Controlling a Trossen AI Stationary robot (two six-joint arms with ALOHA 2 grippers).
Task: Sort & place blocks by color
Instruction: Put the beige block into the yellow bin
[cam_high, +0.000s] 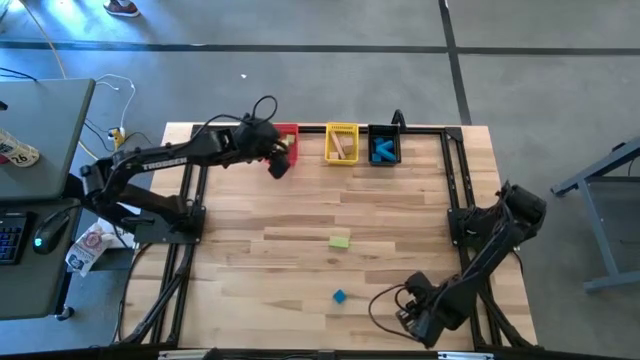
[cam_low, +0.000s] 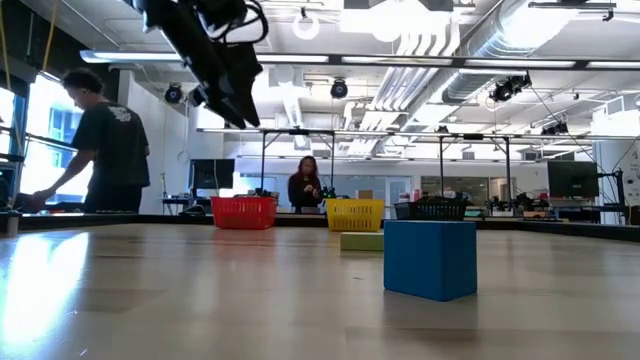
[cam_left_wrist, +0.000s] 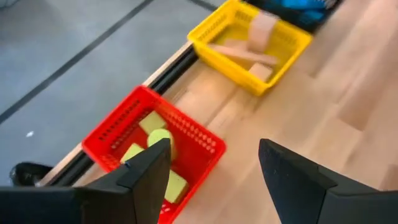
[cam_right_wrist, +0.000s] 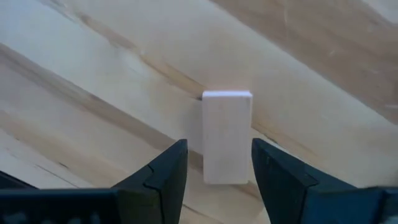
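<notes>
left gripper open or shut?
Open. The left gripper is above the red bin, fingers apart, nothing between them.

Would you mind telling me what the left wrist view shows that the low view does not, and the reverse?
Only the left wrist view shows inside the bins: light green blocks in the red bin, tan blocks in the yellow bin, and the left pincer open above them. Only the low view shows the blue cube and green block left on the table, plus two people behind. Both show the red and yellow bins.
</notes>
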